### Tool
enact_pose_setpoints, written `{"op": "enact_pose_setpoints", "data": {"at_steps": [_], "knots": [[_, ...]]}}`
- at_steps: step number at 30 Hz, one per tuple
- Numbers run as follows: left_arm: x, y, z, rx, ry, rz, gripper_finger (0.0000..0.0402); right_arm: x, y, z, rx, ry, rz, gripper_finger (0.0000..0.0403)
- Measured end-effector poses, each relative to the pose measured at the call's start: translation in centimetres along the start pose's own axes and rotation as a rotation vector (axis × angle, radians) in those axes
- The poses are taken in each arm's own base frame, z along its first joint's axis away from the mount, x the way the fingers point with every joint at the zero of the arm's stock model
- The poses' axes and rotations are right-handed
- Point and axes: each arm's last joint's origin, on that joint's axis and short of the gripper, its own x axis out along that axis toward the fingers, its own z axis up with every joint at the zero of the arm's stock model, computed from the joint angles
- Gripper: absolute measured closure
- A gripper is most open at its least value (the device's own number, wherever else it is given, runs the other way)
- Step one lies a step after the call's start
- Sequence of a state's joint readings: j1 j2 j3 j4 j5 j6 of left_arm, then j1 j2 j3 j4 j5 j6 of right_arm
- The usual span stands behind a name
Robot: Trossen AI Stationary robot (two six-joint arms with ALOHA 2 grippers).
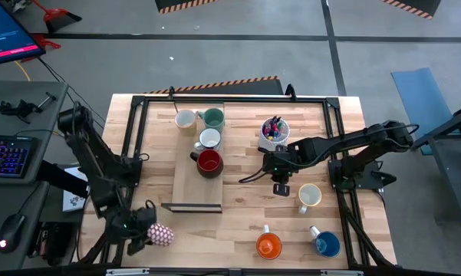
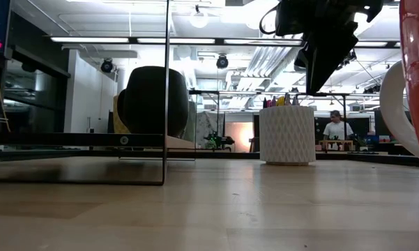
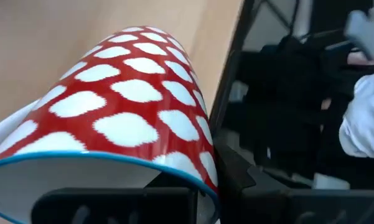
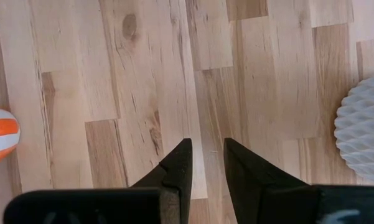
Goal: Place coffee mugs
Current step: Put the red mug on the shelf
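On a wooden tray stand a cream mug, a teal mug, a white mug and a dark red mug. Another cream mug, an orange mug and a blue mug sit on the table's near right part. My left gripper is at the near left corner, shut on a red mug with white spots. My right gripper hovers mid-table, open by a narrow gap, empty; its fingers point down at bare wood. My left gripper holds the red-and-white mug at its blue-edged rim end, which faces the wrist. The mug lies on its side and points away from the fingers. The fingers pinch the mug's wall at the rim.
A white textured cup of coloured pens stands just beyond my right gripper, also in the right wrist view. A black metal frame rims the table. A person is far back in the room. Bare wood lies between tray and right-hand mugs.
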State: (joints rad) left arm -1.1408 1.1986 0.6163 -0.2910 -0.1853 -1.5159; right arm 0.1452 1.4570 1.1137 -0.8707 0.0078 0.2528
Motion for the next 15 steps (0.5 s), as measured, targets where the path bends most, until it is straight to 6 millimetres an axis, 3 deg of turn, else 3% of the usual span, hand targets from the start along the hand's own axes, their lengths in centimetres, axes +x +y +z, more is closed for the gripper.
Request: {"op": "enact_pose_setpoints", "data": {"at_steps": [5,15], "knots": [[-2.7,1.1,0.3,-0.047,0.06,0.097,0.0392,0.0,0.0,0.0,-0.009,-0.001,-0.004,0.0331],[-7.7,0.8,2.0,-0.074,0.058,0.217,0.0392,0.0,0.0,0.1,-0.033,-0.012,-0.014,0.0331]]}}
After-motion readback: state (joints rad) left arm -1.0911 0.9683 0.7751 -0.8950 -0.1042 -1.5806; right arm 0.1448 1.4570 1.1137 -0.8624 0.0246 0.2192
